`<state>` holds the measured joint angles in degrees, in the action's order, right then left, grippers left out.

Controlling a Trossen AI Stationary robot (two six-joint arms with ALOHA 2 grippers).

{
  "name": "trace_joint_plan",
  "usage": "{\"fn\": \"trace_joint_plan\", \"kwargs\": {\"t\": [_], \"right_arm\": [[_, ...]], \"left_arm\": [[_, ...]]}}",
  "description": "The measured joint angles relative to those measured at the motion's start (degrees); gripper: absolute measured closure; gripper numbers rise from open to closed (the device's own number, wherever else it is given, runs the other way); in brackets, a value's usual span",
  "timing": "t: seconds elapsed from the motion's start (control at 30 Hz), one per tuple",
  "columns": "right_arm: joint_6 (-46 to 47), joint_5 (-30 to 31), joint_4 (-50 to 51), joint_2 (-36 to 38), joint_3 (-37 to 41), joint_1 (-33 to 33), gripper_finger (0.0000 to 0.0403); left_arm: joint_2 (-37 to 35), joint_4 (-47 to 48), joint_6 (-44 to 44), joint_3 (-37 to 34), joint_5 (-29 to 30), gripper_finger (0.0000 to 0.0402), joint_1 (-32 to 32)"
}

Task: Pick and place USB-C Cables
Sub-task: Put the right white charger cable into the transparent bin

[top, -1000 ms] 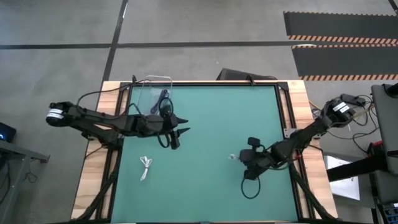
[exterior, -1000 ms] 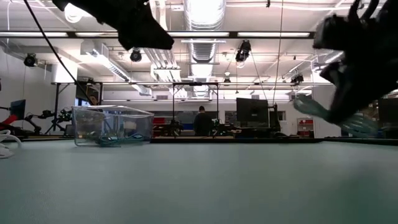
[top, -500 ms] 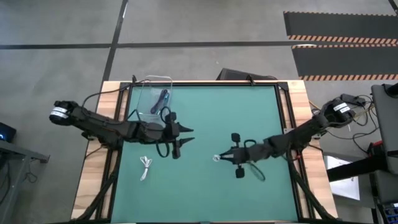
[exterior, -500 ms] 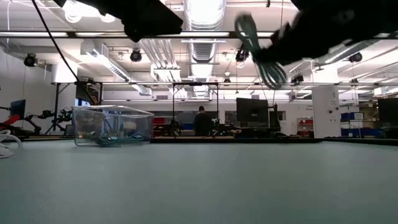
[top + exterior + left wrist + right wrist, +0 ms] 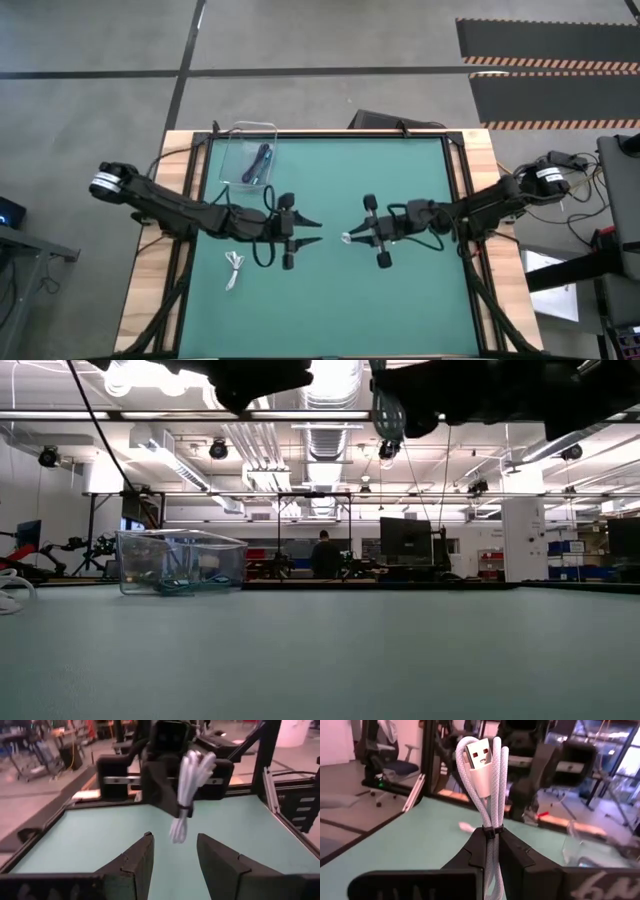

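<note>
Facing hands [image 5: 312,226] [image 5: 347,238] mid-table, white cable [image 5: 485,790] between.

One camera hangs above and looks straight down on the whole green table [image 5: 330,290] and both arms. Another sits at tabletop height, looking level across the table [image 5: 320,660] into the workshop behind. Each wrist camera looks forward, close past its own arm's fingers: the left one faces the right gripper [image 5: 176,805] and its white cable [image 5: 187,790], the right one faces the left arm. The clear box [image 5: 247,155] shows in both the high view and the low view [image 5: 180,561].
</note>
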<state>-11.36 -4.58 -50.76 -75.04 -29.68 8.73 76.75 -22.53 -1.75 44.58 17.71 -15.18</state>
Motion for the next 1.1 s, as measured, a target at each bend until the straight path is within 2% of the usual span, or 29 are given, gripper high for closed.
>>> {"fn": "trace_joint_plan", "kwargs": {"t": [0.27,0.53,0.93,1.1], "right_arm": [[-0.69,-0.4,-5.3,-3.12,-0.91,-0.64,0.0384],[-0.23,-0.68,-5.76,-3.43,-0.96,-1.13,0.0384],[-0.19,-0.33,-5.68,-3.41,-0.98,-1.28,0.0383],[0.26,-0.13,-5.66,-3.41,-0.98,-1.29,0.0383]], "left_arm": [[9.19,-19.3,-5.2,0.26,-1.66,0.0267,0.06],[14.79,-31.15,-7.68,0.33,-5.53,0.0267,0.09],[19.01,-38.37,-7.81,1.24,-5.85,0.0267,1.33],[20.25,-38.65,-7.9,2.16,-5.88,0.0267,1.88]]}}
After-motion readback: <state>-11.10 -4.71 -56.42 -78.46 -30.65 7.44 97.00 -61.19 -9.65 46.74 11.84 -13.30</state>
